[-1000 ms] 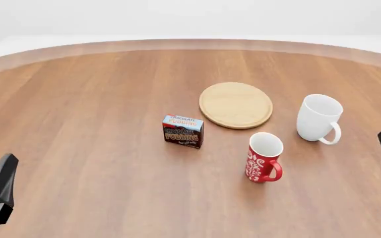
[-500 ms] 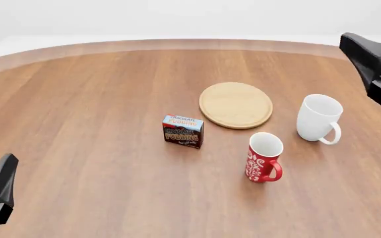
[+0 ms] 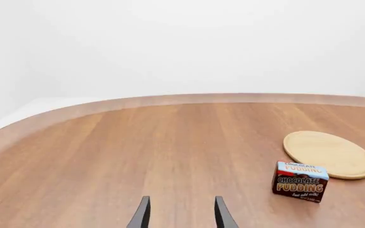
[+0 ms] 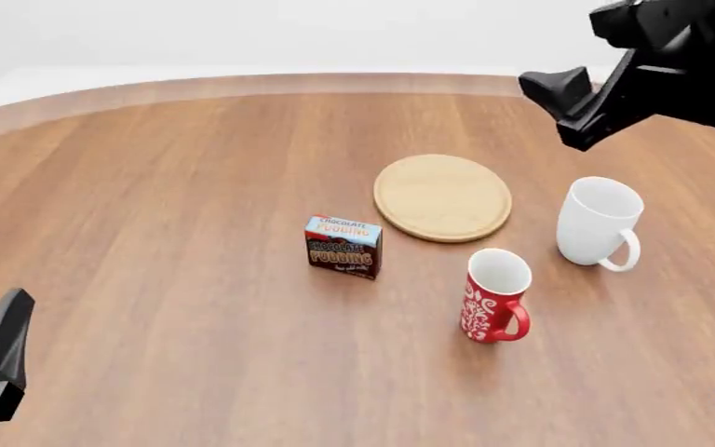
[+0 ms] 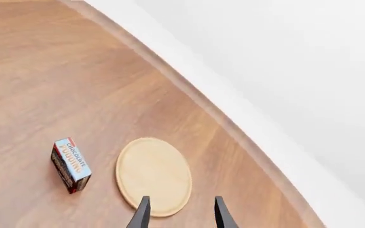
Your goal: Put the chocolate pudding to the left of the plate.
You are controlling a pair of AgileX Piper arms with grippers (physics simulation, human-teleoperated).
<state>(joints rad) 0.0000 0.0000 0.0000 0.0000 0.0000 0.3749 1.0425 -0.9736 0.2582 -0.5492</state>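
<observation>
The chocolate pudding [image 4: 343, 247] stands upright at frame centre, just lower left of the plate [image 4: 442, 197]; the right gripper [image 4: 572, 104], upper right, empty, jaws parted, looks nearer; the left gripper [image 3: 180, 214] likewise gapes.

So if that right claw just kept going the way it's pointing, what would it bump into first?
Most likely the plate: in its own camera the right gripper, fingers apart, lines up with the plate's edge. Depth is hard to judge, so it might touch the table beside it instead.
</observation>
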